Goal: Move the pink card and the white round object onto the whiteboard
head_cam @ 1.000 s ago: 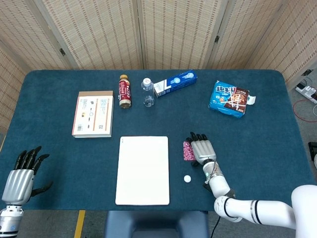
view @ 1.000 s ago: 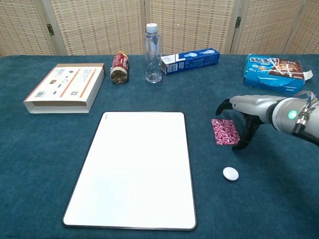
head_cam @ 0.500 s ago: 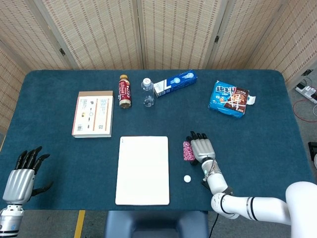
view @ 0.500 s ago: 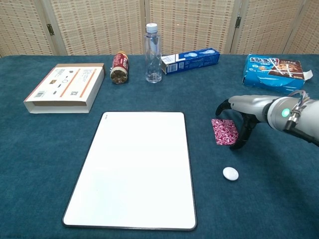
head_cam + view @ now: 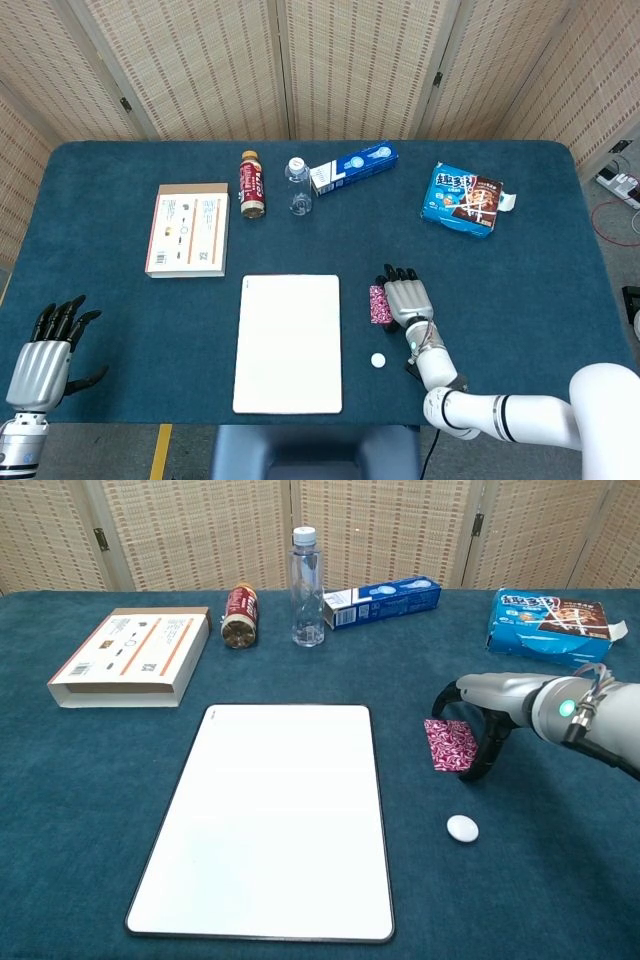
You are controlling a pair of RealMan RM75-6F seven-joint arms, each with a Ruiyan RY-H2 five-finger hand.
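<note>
The pink patterned card [image 5: 378,304] [image 5: 451,745] lies flat on the blue cloth just right of the whiteboard [image 5: 288,343] [image 5: 270,820]. The white round object [image 5: 378,360] [image 5: 462,828] sits on the cloth a little nearer than the card. My right hand [image 5: 408,300] [image 5: 490,705] arches over the card's right side, fingers curving down behind the card's far edge and thumb at its right edge, with the card still flat. My left hand [image 5: 40,365] hovers at the near left corner, fingers spread and holding nothing; the chest view does not show it.
A flat cardboard box [image 5: 130,656] lies at the left. A brown drink bottle [image 5: 240,616], a clear water bottle [image 5: 307,587] and a blue toothpaste box [image 5: 382,601] line the back. A blue snack bag [image 5: 550,625] lies at the far right.
My right hand's thumb has drawn in slightly leftward toward the card's right edge. The card, the round object and the left hand have not moved.
</note>
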